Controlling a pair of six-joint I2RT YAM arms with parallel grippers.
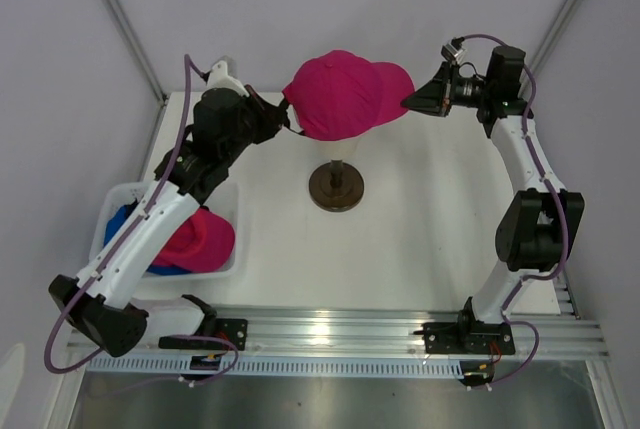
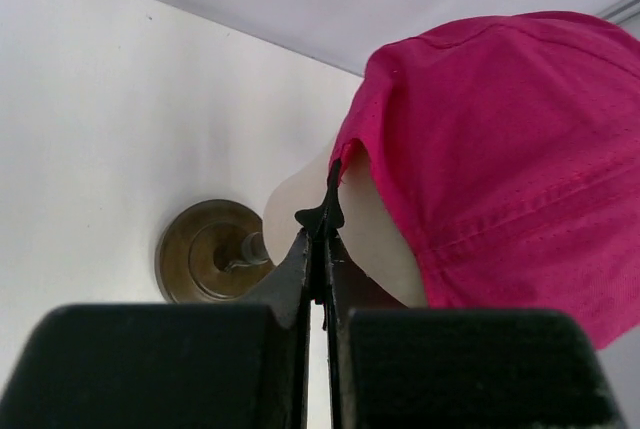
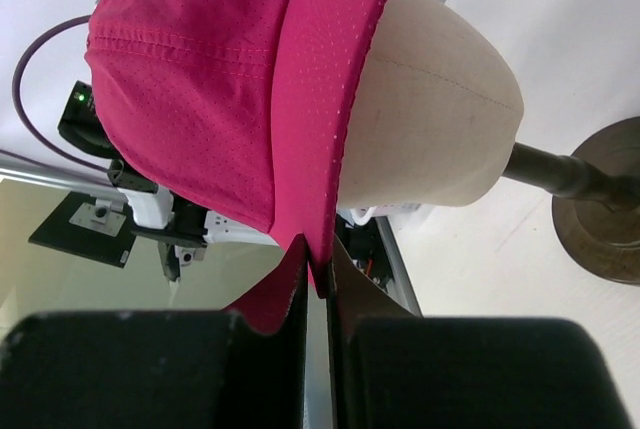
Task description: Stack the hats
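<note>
Above the white counter (image 1: 420, 229), upper centre of the frame, a magenta-pink fabric baseball cap (image 1: 340, 94) sits on the cream mannequin head (image 3: 430, 119). The right tool (image 3: 314, 267) is clamped on its brim. The left tool (image 2: 322, 224), closed, meets its rear edge, though I cannot tell whether it is pinching fabric.

Cap (image 1: 335, 94) on head: magenta-pink, fine pinhole-dot pattern.
Head (image 3: 430, 119): plain cream.
Stand (image 1: 336, 187) under head: dark brown.
Basket (image 1: 200, 273) left of head: white; holds pink cap (image 1: 200, 239) and blue cap (image 1: 122, 221).
Table (image 1: 430, 209): white.
Left arm (image 1: 150, 234), right arm (image 1: 522, 149): white, black joints, purple cables.
</note>
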